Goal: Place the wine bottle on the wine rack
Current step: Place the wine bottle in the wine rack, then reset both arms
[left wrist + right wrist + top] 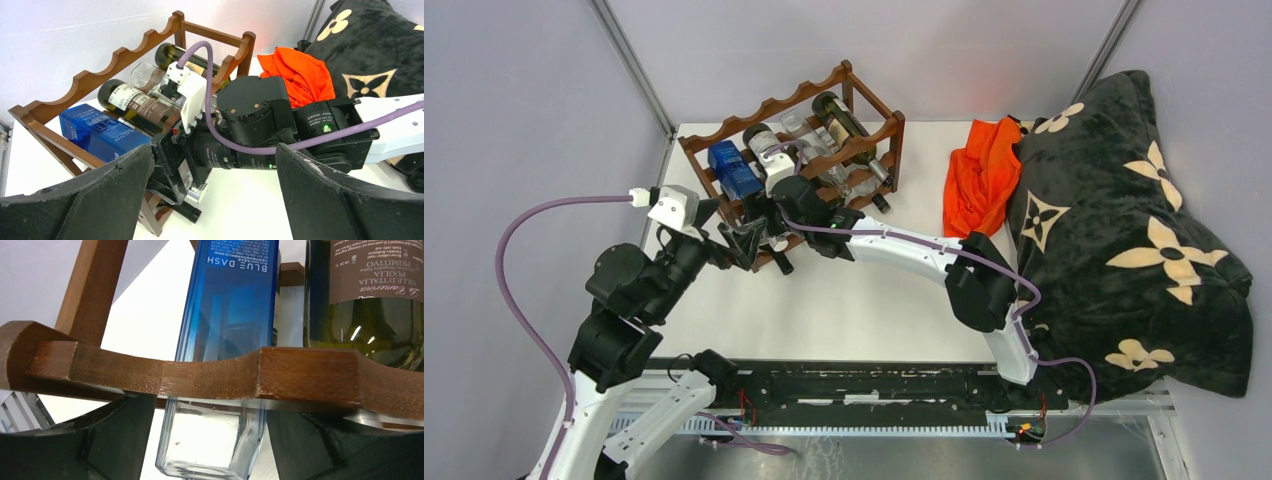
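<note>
The reddish-brown wine rack [764, 105] stands at the table's back centre and holds several bottles. A square blue bottle [732, 170] lies in its left cradle. Next to it lies a dark green labelled wine bottle [135, 102]. My right gripper [769, 208] is at the rack's front. In the right wrist view the rack's wavy rail [200, 375] crosses in front, and the blue bottle [230, 315] runs between my right gripper's [210, 440] open fingers with thin gaps either side. My left gripper [746, 240] is open and empty just in front of the rack, facing the right wrist [250, 107].
An orange cloth [979, 175] and a black blanket with cream flowers [1124, 230] lie at the right. Another green bottle [844, 120] and a clear one [809, 145] lie in the rack. A black bottle neck [190, 212] sticks out of the rack's lowest tier.
</note>
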You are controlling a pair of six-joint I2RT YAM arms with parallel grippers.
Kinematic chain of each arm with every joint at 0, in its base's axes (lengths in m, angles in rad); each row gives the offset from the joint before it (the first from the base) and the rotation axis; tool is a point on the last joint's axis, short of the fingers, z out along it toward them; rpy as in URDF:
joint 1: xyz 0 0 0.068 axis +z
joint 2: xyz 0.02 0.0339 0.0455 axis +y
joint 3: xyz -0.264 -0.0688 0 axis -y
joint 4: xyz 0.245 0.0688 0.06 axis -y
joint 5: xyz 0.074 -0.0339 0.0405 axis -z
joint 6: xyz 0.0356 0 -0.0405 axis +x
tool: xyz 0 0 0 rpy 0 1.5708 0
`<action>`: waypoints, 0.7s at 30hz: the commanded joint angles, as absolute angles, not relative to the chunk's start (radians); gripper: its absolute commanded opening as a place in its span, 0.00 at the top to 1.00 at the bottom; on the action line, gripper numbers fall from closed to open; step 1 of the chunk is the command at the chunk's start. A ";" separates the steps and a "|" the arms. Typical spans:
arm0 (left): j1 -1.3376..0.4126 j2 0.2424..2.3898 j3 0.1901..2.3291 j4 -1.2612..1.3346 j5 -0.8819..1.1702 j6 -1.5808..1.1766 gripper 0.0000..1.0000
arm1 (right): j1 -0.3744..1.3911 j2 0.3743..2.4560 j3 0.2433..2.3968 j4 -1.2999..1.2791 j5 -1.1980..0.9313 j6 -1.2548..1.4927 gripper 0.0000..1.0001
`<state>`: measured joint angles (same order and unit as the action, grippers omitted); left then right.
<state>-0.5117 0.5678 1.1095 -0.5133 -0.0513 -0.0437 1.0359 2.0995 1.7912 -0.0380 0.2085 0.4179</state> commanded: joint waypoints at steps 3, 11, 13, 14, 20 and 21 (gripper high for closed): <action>-0.508 0.552 1.124 -0.507 -0.062 -0.029 0.02 | 1.023 1.949 1.758 0.143 0.143 0.328 0.19; -0.509 0.532 1.118 -0.517 -0.058 -0.053 0.02 | 1.022 1.851 1.632 0.126 0.077 0.262 0.18; -0.508 0.526 1.115 -0.519 -0.059 -0.058 0.02 | 1.023 1.832 1.601 0.115 0.072 0.262 0.19; -0.508 0.524 1.114 -0.521 -0.058 -0.061 0.02 | 1.023 1.824 1.585 0.107 0.070 0.264 0.20; -0.508 0.511 1.108 -0.528 -0.065 -0.067 0.02 | 1.029 1.767 1.450 0.076 0.058 0.282 0.33; -0.509 0.510 1.108 -0.529 -0.067 -0.067 0.02 | 1.031 1.759 1.431 0.071 0.056 0.286 0.36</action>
<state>-0.5117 0.5228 1.1091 -0.5446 -0.0513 -0.0448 1.0256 1.8145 1.4963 0.0654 0.0761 0.2825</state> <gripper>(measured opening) 0.982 0.691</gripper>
